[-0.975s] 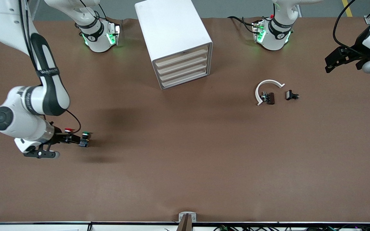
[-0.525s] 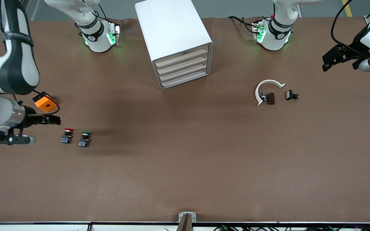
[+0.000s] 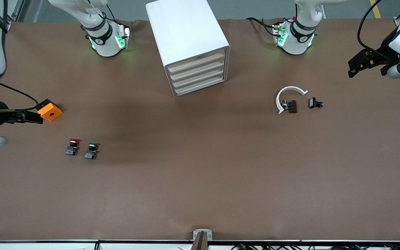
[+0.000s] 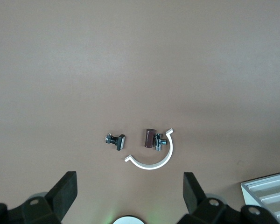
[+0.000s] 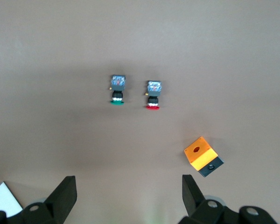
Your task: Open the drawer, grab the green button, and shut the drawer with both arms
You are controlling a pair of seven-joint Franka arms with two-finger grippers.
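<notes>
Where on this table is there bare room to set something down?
The widest bare stretch of the table lies nearer the front camera than the cabinet, between the green button and the white curved piece. It is crowded around the green button, red button and orange cube.

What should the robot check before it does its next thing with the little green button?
1. All four drawers of the cabinet shut: ok, every cream front sits flush.
2. Green button out on the table: ok, it stands beside the red button.
3. Right end effector empty: ok, open and holding nothing, up by the orange cube.
4. Left end effector empty: ok, open, waiting at the left arm's end of the table.
5. White ring and the two small dark parts out of the way: ok, apart from the cabinet.
6. Button undamaged: cannot tell.
</notes>
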